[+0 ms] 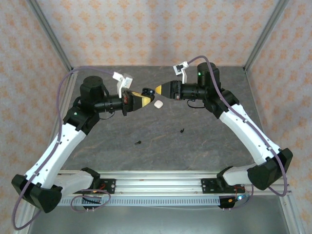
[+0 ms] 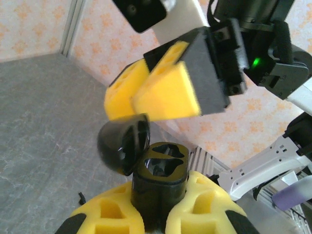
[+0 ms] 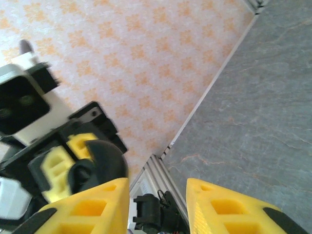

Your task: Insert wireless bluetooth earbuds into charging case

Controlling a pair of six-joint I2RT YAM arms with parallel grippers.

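One black earbud (image 1: 138, 142) lies on the table (image 1: 161, 153) well below my left pincer (image 2: 158, 192), which is clamped on the black charging case (image 2: 161, 168), its lid (image 2: 122, 146) open. A white case (image 1: 158, 104) lies just beside. My right pincer (image 3: 158, 187) hangs open, empty. A second black earbud (image 1: 182, 129) lies further right.

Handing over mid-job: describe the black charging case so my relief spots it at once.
Look above the middle of the grey table, where the two arms' tips meet. There the left gripper is shut on the black charging case, held in the air with its lid hinged open. The white case beside it lies on the table instead.
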